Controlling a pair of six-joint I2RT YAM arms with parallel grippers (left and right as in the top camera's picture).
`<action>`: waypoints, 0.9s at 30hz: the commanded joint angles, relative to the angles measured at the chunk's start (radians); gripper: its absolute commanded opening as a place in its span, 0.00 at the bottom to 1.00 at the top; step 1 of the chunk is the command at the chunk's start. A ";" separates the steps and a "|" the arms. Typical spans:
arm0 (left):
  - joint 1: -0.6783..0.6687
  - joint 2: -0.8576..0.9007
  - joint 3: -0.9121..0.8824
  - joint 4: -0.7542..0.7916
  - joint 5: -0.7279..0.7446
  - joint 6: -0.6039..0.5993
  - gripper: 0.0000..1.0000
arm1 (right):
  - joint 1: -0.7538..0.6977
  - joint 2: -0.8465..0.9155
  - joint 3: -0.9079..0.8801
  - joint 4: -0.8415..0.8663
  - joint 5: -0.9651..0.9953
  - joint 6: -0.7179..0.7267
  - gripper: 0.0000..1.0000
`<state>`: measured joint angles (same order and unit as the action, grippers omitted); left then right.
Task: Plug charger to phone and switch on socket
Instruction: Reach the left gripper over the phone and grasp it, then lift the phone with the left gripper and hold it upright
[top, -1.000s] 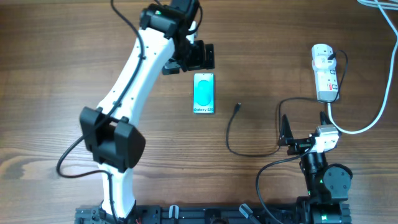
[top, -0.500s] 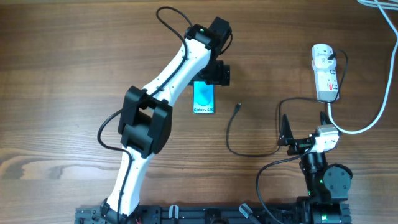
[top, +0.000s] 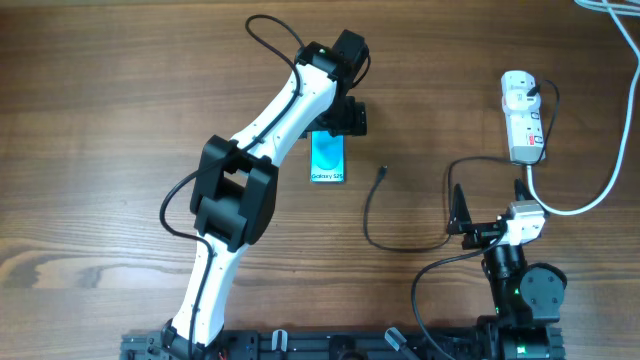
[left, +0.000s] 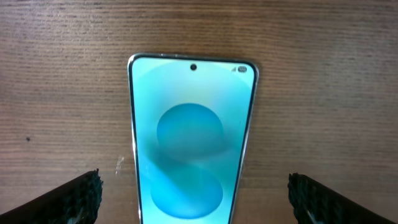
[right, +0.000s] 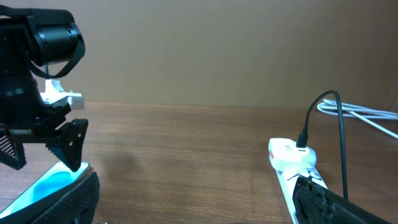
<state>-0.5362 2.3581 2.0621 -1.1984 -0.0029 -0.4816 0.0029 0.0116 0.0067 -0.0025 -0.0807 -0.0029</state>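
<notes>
The phone (top: 328, 160) lies flat mid-table, cyan screen up; it fills the left wrist view (left: 191, 143) and its corner shows in the right wrist view (right: 46, 183). My left gripper (top: 338, 118) hangs over the phone's far end, open, fingers either side of it and apart from it (left: 194, 196). The charger's thin black cable (top: 375, 215) curls on the table, its plug tip (top: 383, 172) right of the phone. The white socket (top: 524, 118) lies at the far right, also in the right wrist view (right: 292, 158). My right gripper (top: 490, 220) is open and empty at the near right (right: 199, 199).
A thick white cord (top: 600, 200) loops from the socket off the right edge. A black lead is plugged into the socket's top (right: 323, 115). The left arm's white links (top: 250, 160) stretch diagonally across the table's middle.
My left arm came down and now holds its gripper over the phone's far end. In the last half second it barely moved. The right arm has not moved.
</notes>
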 joint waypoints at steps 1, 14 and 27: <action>0.005 0.021 -0.016 0.005 -0.017 0.010 1.00 | -0.007 -0.007 0.000 0.002 0.013 -0.008 1.00; 0.003 0.068 -0.058 0.020 -0.014 0.082 1.00 | -0.007 -0.007 -0.001 0.002 0.013 -0.009 1.00; 0.003 0.070 -0.212 0.114 0.025 0.082 1.00 | -0.007 -0.007 0.000 0.002 0.013 -0.008 1.00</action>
<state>-0.5365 2.3730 1.9156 -1.0897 -0.0032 -0.4049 0.0029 0.0116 0.0067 -0.0025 -0.0807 -0.0029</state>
